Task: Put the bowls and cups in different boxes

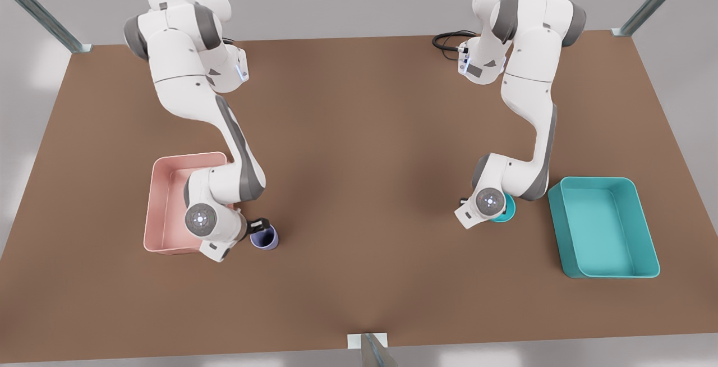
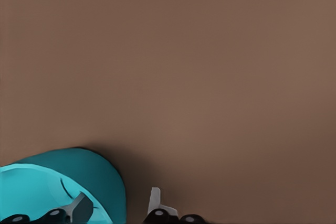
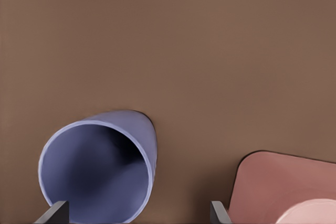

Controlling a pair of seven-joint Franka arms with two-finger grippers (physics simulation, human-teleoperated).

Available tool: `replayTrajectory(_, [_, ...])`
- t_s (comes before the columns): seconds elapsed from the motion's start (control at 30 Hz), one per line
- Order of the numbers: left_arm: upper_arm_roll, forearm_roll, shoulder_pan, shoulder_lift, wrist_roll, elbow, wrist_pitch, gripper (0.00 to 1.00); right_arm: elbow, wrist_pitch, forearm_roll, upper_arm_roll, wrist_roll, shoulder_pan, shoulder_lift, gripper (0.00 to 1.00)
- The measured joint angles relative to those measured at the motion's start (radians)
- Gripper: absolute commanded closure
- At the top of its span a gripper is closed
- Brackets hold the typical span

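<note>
Straddling bowl (image 2: 37, 192), left end effector (image 2: 116, 207)

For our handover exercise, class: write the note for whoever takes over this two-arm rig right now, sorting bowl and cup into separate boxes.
Left pincer: open, straddling the teal bowl rim, near the teal box.
Right pincer: open around the lavender cup wall, beside the pink box.
Done: approach only; neither item is boxed yet.
Left: close, lift, and place each in its own box.

No readable text, labels or numbers on anything
</note>
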Motion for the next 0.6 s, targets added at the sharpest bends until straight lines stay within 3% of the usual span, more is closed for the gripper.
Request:
replayTrajectory(0.1, [0.000,0.006,0.001,-0.010,-0.023,0.000,0.009,0.79,0.006,0.023,0.001,-0.001,0.007,0.002,0.011,0.00])
replayTrajectory(0.27, [0.007,-0.002,0.007,-0.054,-0.044,0.005,0.000,0.79,0.012,0.057,0.003,-0.004,0.016,-0.014,0.041,0.00])
replayTrajectory(0.43, [0.022,-0.005,0.087,-0.227,-0.058,0.019,-0.068,0.79,0.011,0.087,0.003,-0.004,0.023,-0.014,0.087,0.00])
replayTrajectory(0.47, [0.022,-0.006,0.127,-0.249,-0.061,0.050,-0.088,0.79,0.012,0.091,0.004,-0.004,0.024,-0.013,0.090,0.13])
replayTrajectory(0.5, [0.022,-0.007,0.174,-0.260,-0.063,0.093,-0.110,0.79,0.012,0.095,0.004,-0.003,0.025,-0.012,0.092,0.42])
replayTrajectory(0.53, [0.022,-0.007,0.224,-0.264,-0.064,0.126,-0.128,0.79,0.012,0.098,0.005,-0.003,0.026,-0.011,0.092,0.56])
replayTrajectory(0.6, [0.022,-0.007,0.311,-0.250,-0.067,0.169,-0.154,0.79,0.013,0.102,0.010,-0.001,0.025,-0.008,0.089,0.72])
